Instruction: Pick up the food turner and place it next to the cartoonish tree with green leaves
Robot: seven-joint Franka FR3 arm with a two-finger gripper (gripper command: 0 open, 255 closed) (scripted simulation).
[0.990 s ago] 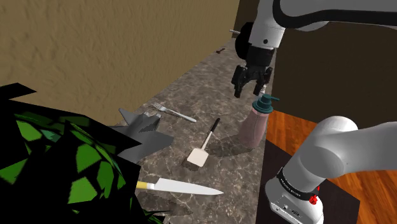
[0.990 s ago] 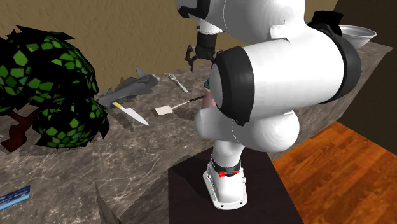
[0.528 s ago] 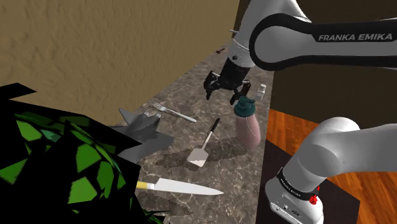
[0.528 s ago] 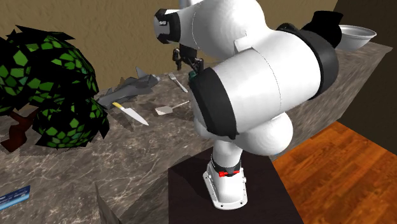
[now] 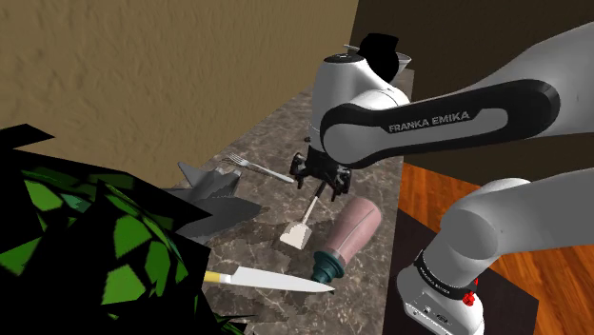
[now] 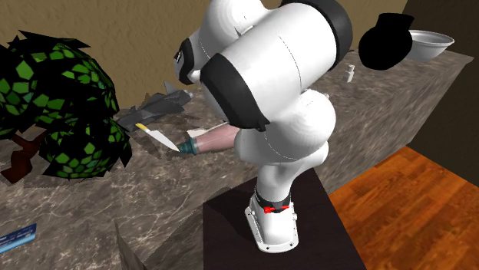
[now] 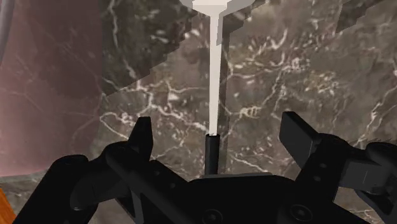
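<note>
My gripper (image 7: pixel 219 130) wide open over food turner (image 7: pixel 215 70), nothing held.
Arm (image 5: pixel 428 119) reads FRANKA EMIKA; wrist view: handle between fingers (image 7: pixel 141 133), untouched.

A pink bottle (image 5: pixel 350 228) on its side crowds one flank of the food turner (image 5: pixel 297 234). Bare tabletop (image 5: pixel 265 226) flanks the handle inside the spread jaws. Knife (image 5: pixel 276 281) and grey jet (image 5: pixel 214 198) lie toward the tree (image 5: pixel 67 238).

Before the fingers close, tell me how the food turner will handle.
The food turner looks thin and rigid, so probably light, not floppy. Gripped near the handle's end by the gripper, its broad head may swing down. Flat head: unlikely to roll.
</note>
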